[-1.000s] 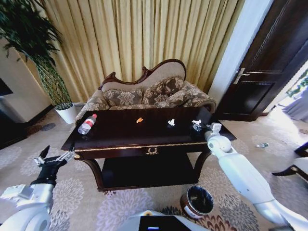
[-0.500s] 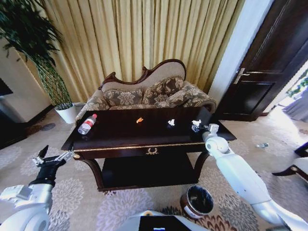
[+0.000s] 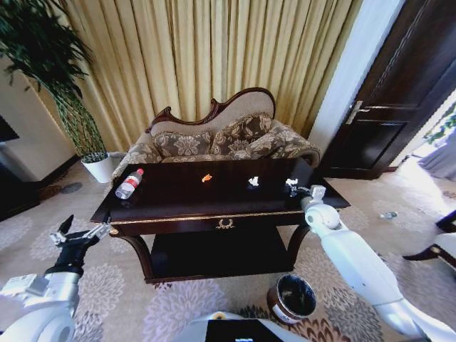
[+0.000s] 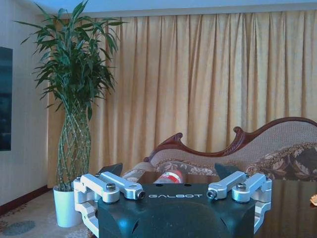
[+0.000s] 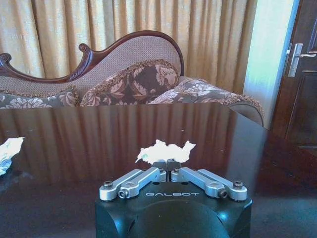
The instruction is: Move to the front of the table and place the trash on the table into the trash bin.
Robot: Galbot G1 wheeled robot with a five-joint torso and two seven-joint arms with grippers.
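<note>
Right gripper [image 5: 168, 161] low over the right end of the table [image 3: 178, 196], jaws pressed together on a crumpled white paper scrap [image 5: 165, 150]. Second paper bit [image 3: 253, 181], orange scrap [image 3: 206, 177] and plastic bottle [image 3: 129, 184] lying spaced along the tabletop toward the left end; trash bin [image 3: 291, 298] on the carpet in front, below the right corner. Left gripper [image 3: 80, 234] off the table's left front corner, jaws spread, holding nothing.

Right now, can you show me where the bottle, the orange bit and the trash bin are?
bottle [image 3: 129, 184]: head view, on its clear middle.
orange scrap [image 3: 206, 177]: head view, at its centre.
trash bin [image 3: 279, 308]: head view, on its brown side wall.
</note>
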